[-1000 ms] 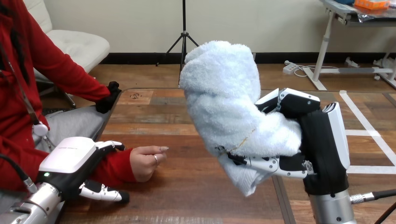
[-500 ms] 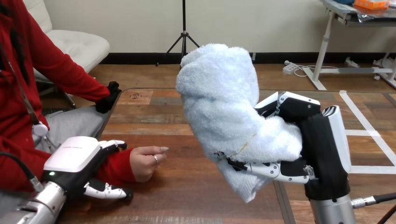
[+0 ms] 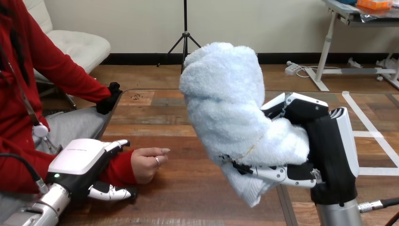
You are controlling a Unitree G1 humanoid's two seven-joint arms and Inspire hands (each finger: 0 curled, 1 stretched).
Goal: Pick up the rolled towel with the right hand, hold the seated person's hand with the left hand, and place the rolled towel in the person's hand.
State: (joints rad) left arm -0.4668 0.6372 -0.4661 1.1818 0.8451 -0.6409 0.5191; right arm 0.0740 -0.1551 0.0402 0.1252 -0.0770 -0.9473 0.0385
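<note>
No words or numbers can be read here. A tiny line of print [image 3: 76, 149] sits on the white shell of the left hand [image 3: 81, 162], but it is too small to make out. A little dark mark [image 3: 136, 96] on the far tabletop [image 3: 188, 136] cannot be read either.

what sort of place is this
Probably a robot test setup for care tasks: a person's hand rests on a wooden table, and the robot's right hand grips a rolled towel above it.
</note>
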